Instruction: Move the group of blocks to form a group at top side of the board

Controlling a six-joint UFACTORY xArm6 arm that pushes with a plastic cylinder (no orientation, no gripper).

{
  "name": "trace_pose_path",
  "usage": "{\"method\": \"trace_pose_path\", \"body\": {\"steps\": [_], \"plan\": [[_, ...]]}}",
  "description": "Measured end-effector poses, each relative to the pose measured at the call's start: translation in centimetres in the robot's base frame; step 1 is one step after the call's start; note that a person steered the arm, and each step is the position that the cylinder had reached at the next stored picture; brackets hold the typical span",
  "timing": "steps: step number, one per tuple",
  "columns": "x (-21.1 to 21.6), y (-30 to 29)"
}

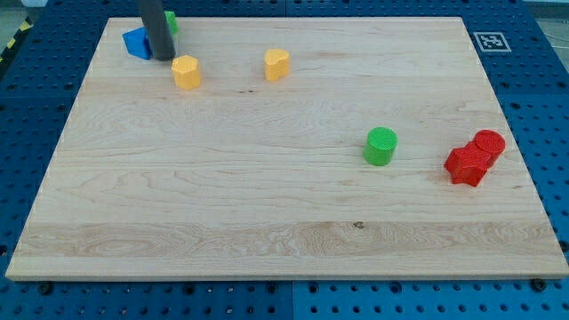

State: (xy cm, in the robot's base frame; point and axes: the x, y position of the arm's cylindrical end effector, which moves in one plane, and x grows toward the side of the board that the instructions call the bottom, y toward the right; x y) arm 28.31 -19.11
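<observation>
The rod entered from the view's top edge at the upper left and stood close to upright, leaning only slightly. It read as one plain, straight, dark grey shaft (no joint or fitting visible below the frame edge). My tip [163,57] was down at bench level, near the view's top left corner. The arm above the rod was out of frame.

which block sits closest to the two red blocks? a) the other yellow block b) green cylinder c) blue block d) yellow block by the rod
b: the green cylinder stands just to the view's left of the two red blocks, while the blue block and both yellow blocks lie far off near the view's top left.
</observation>
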Motion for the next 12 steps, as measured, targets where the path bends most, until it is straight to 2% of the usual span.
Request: {"method": "trace_pose_path", "body": {"steps": [2, 4, 6, 8, 10, 12], "plan": [[0.0, -0.8], [0.5, 2.0], [5.8, -0.4], [7.8, -1.5], [16.5, 4.0], [14.5, 6.1]]}}
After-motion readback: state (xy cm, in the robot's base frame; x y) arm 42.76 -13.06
